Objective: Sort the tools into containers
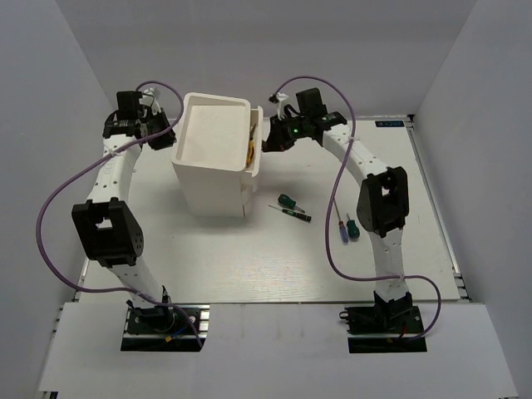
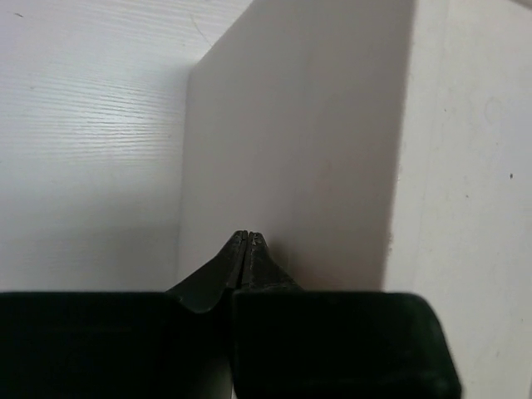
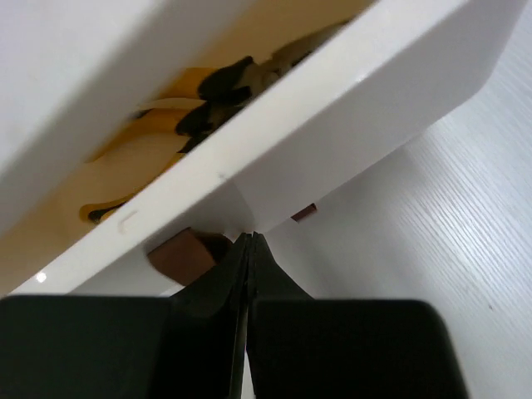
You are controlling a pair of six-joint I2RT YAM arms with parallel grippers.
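We risk toppling the cabinet point(image 1: 208, 187) if our right gripper point(image 3: 249, 238), pressed together like the left gripper point(image 2: 248, 238), shoves the drawer point(image 3: 349, 91).

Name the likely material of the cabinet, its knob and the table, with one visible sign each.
Cabinet: probably plastic, smooth white with a faint sheen along its edges. Knob: matte brown block, wood or plastic, unclear. Table: likely white laminate, fine grain-like lines.
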